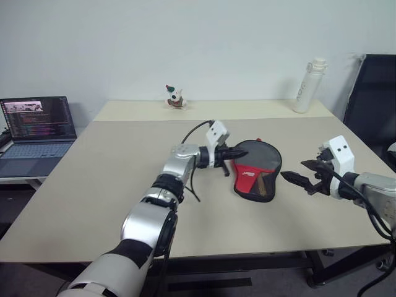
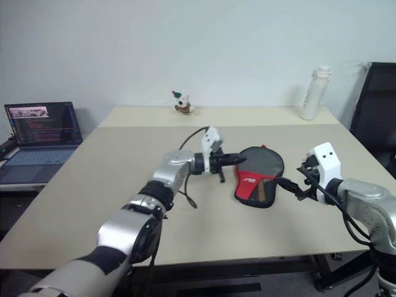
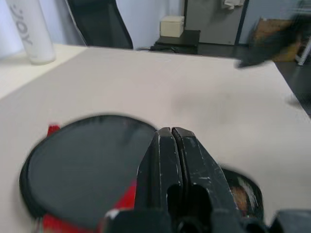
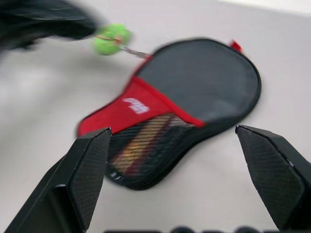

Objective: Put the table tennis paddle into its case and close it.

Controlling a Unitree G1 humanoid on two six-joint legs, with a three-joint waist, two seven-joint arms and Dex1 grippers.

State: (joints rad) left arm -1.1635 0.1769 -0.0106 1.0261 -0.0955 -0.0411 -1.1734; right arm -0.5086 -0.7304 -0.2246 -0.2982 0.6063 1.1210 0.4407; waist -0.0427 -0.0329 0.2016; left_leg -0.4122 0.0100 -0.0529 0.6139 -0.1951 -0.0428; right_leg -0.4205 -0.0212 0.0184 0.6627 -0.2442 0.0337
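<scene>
Left gripper (image 3: 171, 141) closed, empty | right gripper (image 4: 172, 160) open | case (image 4: 194, 102) green tag (image 4: 111, 39)

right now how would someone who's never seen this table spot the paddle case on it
Start with the big beige table and look toward its right half, between the left gripper and right gripper. The case lies flat there: a paddle-shaped pouch, black at the round end, red with a white logo and mesh at the narrow end. No other thing on the table is flat or red.

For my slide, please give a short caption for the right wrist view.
Open right gripper facing the black and red case lying on the table, green tag beside it.
</scene>
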